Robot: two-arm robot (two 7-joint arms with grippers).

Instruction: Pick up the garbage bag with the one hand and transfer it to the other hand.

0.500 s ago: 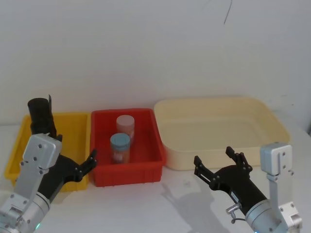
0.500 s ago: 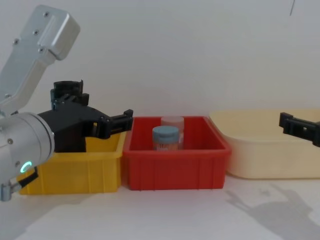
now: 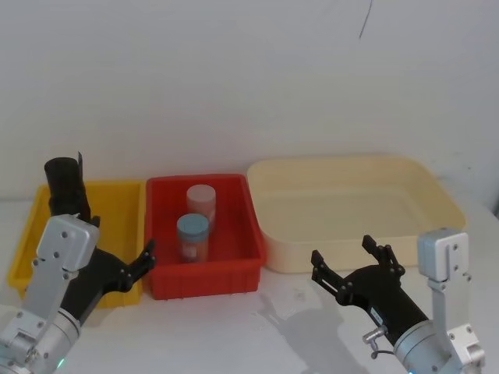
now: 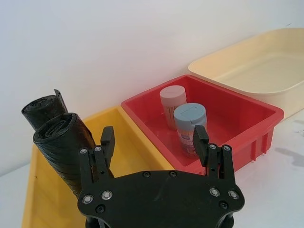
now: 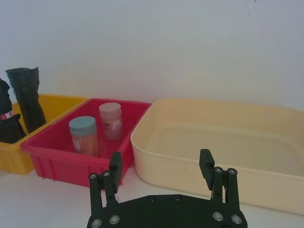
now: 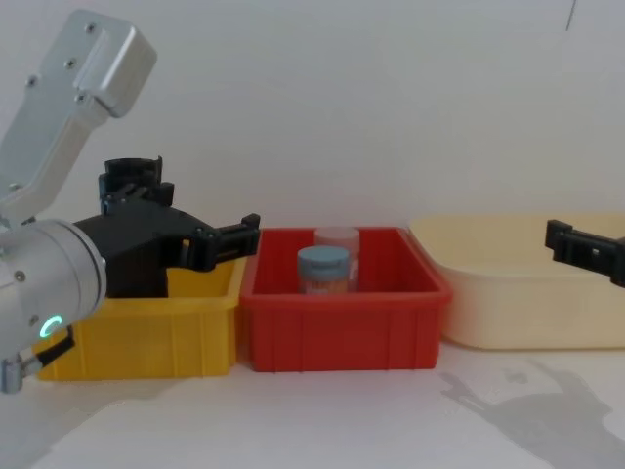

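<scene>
Two black crinkly rolls stand in the yellow bin [image 3: 117,204]. The garbage bag [image 5: 8,127], with its red label, stands nearer than the plain roll [image 5: 28,97]. In the left wrist view the nearer roll [image 4: 64,148] is just beyond my left gripper [image 4: 153,142], close to one fingertip, and the flapped roll [image 4: 43,107] stands behind it. My left gripper [image 3: 137,262] hovers open at the yellow bin's front corner, holding nothing. My right gripper [image 3: 355,261] is open and empty over the table, in front of the cream tub.
A red bin [image 3: 204,274] in the middle holds a blue-lidded jar [image 3: 192,237] and a pink-lidded jar [image 3: 201,204]. A large cream tub [image 3: 355,248] sits to its right. A white wall stands behind, and bare table lies in front of the bins.
</scene>
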